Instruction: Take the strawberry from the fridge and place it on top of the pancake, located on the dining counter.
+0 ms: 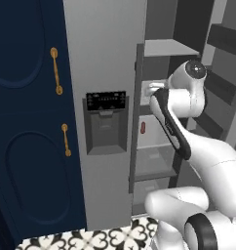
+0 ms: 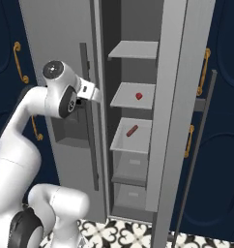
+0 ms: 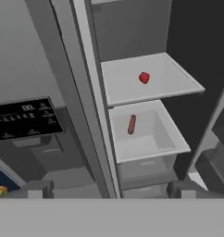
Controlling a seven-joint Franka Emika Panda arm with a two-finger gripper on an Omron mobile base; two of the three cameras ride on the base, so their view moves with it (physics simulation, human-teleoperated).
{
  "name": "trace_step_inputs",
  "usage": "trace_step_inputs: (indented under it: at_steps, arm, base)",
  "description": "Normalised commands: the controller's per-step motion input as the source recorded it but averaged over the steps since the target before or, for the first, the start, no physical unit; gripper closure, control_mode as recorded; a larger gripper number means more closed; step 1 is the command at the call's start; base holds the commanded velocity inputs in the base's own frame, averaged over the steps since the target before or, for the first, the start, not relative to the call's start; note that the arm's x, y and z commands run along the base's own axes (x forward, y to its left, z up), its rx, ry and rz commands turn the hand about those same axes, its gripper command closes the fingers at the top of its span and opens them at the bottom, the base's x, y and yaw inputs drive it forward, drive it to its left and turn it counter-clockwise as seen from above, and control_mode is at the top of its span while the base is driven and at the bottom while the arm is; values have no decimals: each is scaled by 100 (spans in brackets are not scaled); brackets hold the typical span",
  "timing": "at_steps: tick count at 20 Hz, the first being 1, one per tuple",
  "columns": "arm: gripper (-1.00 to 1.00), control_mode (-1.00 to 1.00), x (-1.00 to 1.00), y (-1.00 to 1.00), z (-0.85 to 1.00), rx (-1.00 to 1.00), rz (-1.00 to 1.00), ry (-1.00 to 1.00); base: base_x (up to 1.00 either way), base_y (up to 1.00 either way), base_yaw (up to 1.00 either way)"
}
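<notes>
One bent arm aims its gripper (image 3: 109, 189) into the fridge (image 3: 146, 134).

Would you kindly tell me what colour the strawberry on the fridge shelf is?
Bright red; the strawberry shows best in the hand view.

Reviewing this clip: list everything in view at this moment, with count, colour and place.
fridge: one, light grey, right door open, left door shut with a black dispenser panel.
strawberry: one, red, on a middle shelf inside the fridge.
red sausage-like item: one, reddish-brown, in the tray one shelf below.
drawers: two, grey, bottom of the fridge.
navy cabinets: either side of the fridge, brass handles.
patterned floor tiles: black and white.
gripper: one, dark fingertips apart, in front of the fridge.
</notes>
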Motion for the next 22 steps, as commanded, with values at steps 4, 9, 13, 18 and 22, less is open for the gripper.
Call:
trace_step_inputs:
  at_steps: [4,9,13,18,22]
  arm:
    - [-100,-100,52,49,0,-15,0,-16]
    - [-100,-100,24,45,0,-14,0,-2]
    - [-100,-100,49,-3,0,2,6,9]
    - [-100,-100,82,0,0,5,4,7]
    - [-100,-100,57,2,0,0,0,0]
  base:
    - [0,0,0]
    - [0,0,0]
    - [0,0,0]
    - [0,0,0]
    - [0,0,0]
